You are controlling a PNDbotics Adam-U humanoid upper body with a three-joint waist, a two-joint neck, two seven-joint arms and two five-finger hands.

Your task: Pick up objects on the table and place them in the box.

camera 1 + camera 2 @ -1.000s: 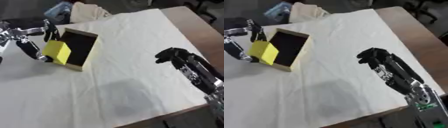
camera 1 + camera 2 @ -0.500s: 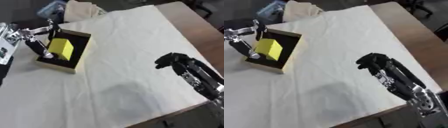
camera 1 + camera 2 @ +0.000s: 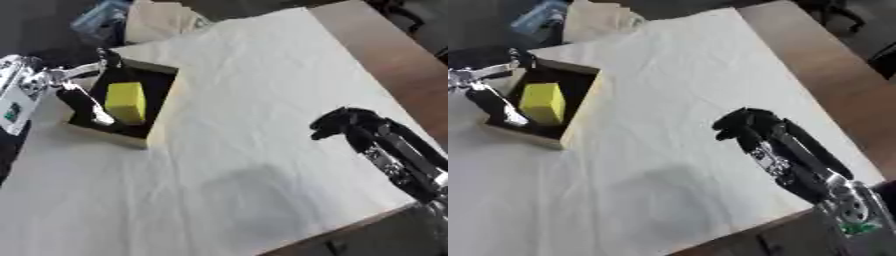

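At the far left, the left hand [image 3: 83,92] is being held over the near-left part of the box [image 3: 163,112], reaching in from the left edge. Its fingers are being kept apart: one thin finger is seen stretching across the far rim of the box, and a dark finger [image 3: 87,106] is seen reaching down into the box beside the block. Whether either finger is touching the block cannot be told; nothing is being clamped between them.

The box, a shallow wooden tray with a dark inside, is being seen lying on the white cloth [image 3: 254,100] that is covering the table [image 3: 385,65]. The yellow block [image 3: 126,102] is being seen inside the box, standing on end against the dark floor, just beside the dark finger.

Beyond the box, at the far edge, a pale crumpled cloth [image 3: 157,20] and a bluish object [image 3: 98,15] are being seen off the white cloth.

To the right, bare brown tabletop is being shown along the right side of the white cloth.

At the lower right, the right hand [image 3: 744,127] is being held above the white cloth, well apart from the box, with its forearm running out toward the lower right corner. Its fingers are being kept curled together, with nothing seen in them.
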